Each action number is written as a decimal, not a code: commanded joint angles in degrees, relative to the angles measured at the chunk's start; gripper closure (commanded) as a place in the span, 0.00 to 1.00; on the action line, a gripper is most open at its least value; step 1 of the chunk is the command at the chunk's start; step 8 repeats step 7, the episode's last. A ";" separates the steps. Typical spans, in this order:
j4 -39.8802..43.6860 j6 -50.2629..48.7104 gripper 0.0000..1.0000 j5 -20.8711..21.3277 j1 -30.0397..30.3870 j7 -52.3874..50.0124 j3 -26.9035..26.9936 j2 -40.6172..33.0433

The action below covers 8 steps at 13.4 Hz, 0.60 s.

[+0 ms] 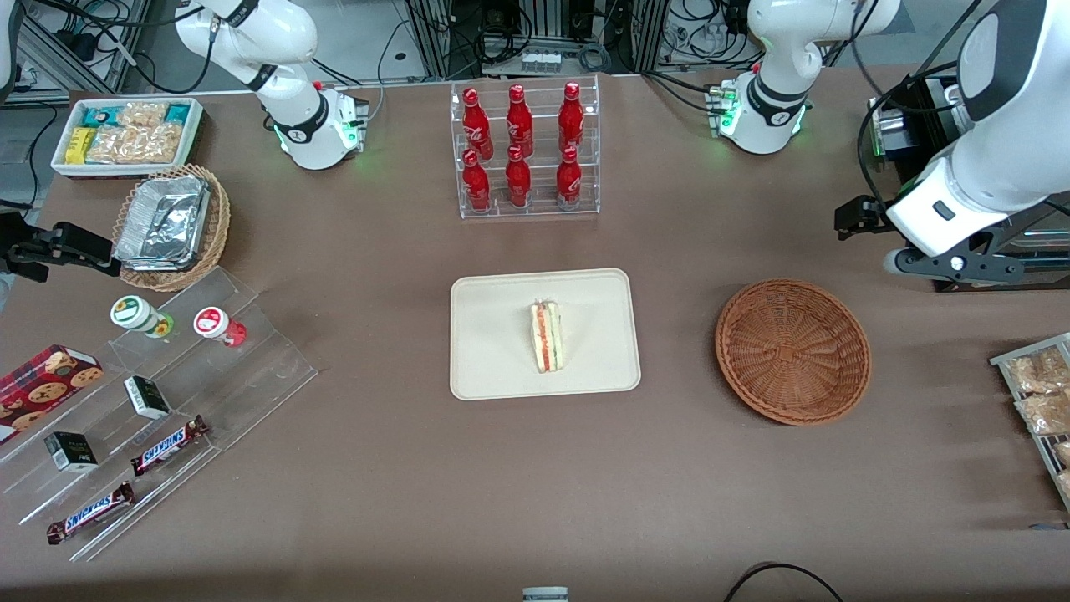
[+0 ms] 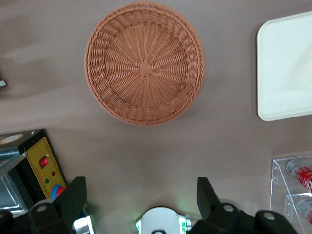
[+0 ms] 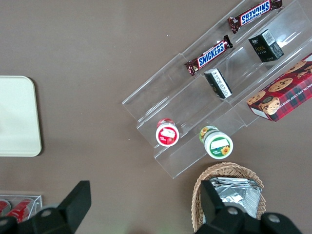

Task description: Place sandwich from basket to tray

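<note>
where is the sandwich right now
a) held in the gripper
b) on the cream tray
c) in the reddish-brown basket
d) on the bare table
b: the sandwich lies on the tray; the basket is empty and the open gripper holds nothing.

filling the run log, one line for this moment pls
sandwich: on tray | basket: empty | gripper: open, raised, farther from front camera than basket

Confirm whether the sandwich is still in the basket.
No, the sandwich lies on the tray; the basket is empty, the open gripper above the table.
</note>
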 commanded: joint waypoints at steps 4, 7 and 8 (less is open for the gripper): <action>9.37 -9.96 0.00 -0.32 -2.53 0.61 5.30 -0.45; 9.39 -11.73 0.00 -0.15 -2.53 0.61 5.30 -0.97; 9.39 -11.73 0.00 -0.15 -2.53 0.61 5.30 -0.97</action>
